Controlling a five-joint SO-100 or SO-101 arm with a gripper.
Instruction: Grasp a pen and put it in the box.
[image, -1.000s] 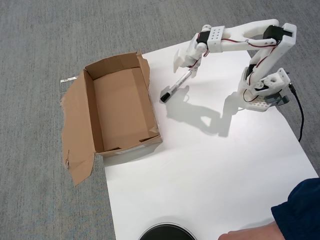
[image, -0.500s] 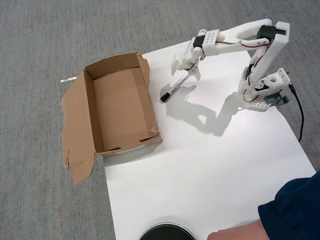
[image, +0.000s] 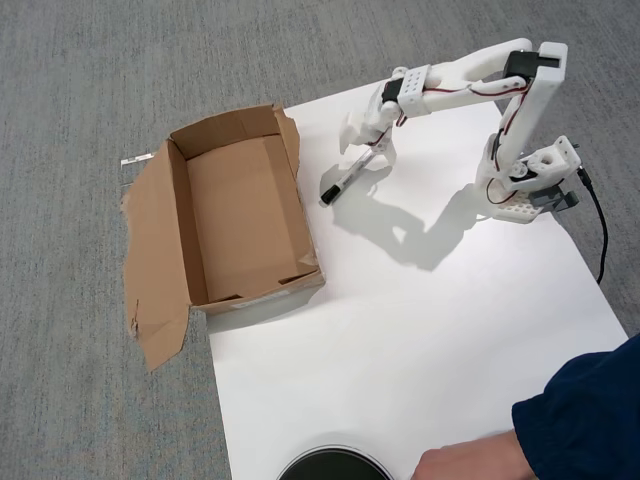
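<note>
In the overhead view the white plastic claw (image: 368, 146) sits in the upper middle, open around the upper end of the slim white pen with black cap (image: 344, 177), whose lower tip slants toward the white surface (image: 420, 340). Grasping is not done yet; next, close on the pen, lift and carry left over the brown cardboard box (image: 232, 210).

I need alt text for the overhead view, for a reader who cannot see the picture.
A white robot arm reaches over a white sheet, its gripper at the upper end of a pen that slants down to the left. An empty brown cardboard box sits on the left part of the sheet, and a person's hand enters bottom right.
</note>
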